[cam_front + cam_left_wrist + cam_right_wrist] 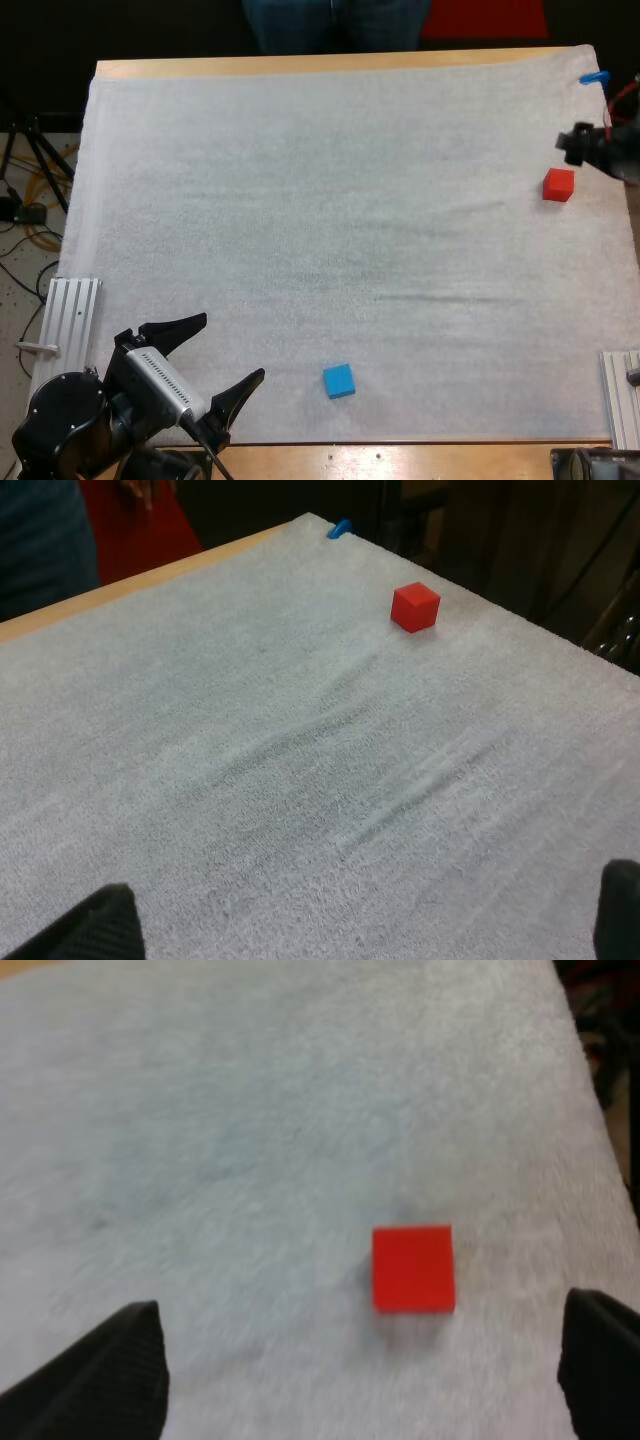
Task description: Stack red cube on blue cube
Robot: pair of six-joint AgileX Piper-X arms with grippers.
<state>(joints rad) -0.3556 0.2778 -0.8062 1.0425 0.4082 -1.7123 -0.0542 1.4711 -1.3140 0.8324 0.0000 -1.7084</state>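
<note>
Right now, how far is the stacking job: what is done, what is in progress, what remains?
Done: nothing; the red cube lies on the mat, far from the blue cube. In progress: the right gripper, open, is moving down toward the red cube, still well above it; the left gripper is open and empty. Remaining: grasp the red cube, carry it over and set it on the blue cube.
</note>
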